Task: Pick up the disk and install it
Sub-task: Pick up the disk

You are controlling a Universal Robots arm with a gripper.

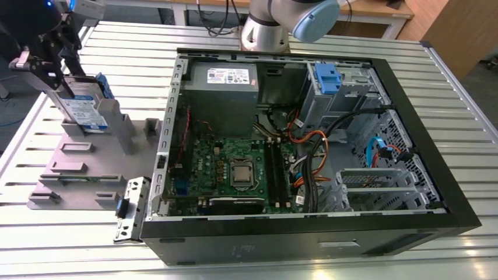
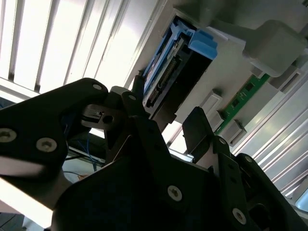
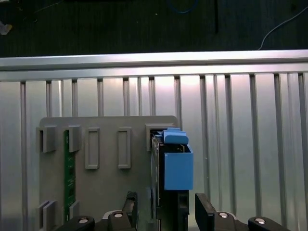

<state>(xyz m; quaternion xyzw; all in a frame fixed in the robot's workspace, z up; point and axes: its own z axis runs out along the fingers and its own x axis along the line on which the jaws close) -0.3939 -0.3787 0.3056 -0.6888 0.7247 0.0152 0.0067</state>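
The disk (image 1: pixel 84 109) stands on end in a slot of the grey holder (image 1: pixel 78 169) on the slatted bench (image 1: pixel 78 239), at the exterior view's left of the open computer case (image 1: pixel 311 233). Its long axis is nearly upright, leaning slightly. It is a flat silver slab with blue side rails and a blue tab at its upper end. Its blue-and-white label faces the exterior camera, the print too small to read. The gripper (image 3: pixel 166 199) straddles the disk's upper end with its fingers (image 3: pixel 204 211) spread on either side, holding nothing.
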